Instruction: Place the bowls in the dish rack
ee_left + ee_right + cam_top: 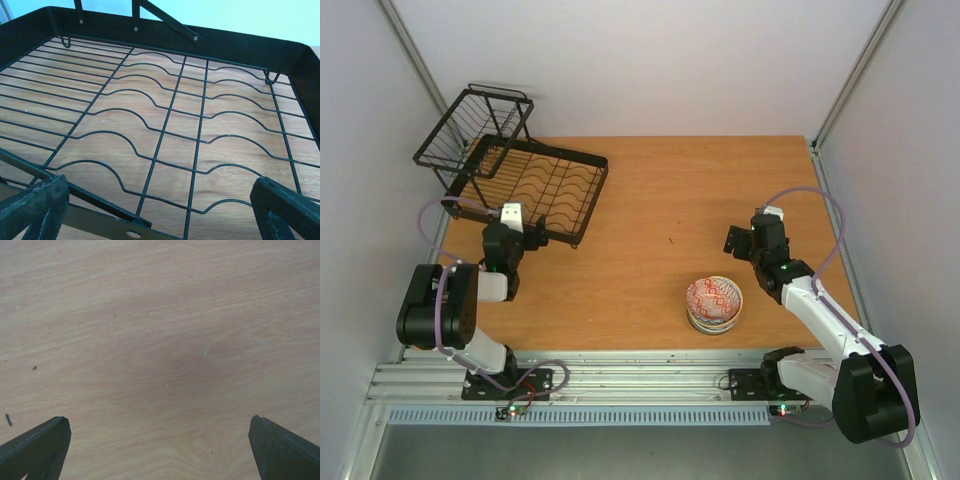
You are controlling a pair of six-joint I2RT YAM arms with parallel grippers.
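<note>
A stack of bowls, its top one red-and-white patterned, stands on the wooden table near the front, right of centre. The black wire dish rack sits at the back left with its raised basket at the far end; in the left wrist view the dish rack fills the frame and holds nothing. My left gripper hovers at the rack's near edge, open and holding nothing. My right gripper hangs open over bare table, above and to the right of the bowls. No bowl shows in either wrist view.
White walls with metal corner posts enclose the table on three sides. An aluminium rail along the near edge carries both arm bases. Bare wood lies between rack and bowls.
</note>
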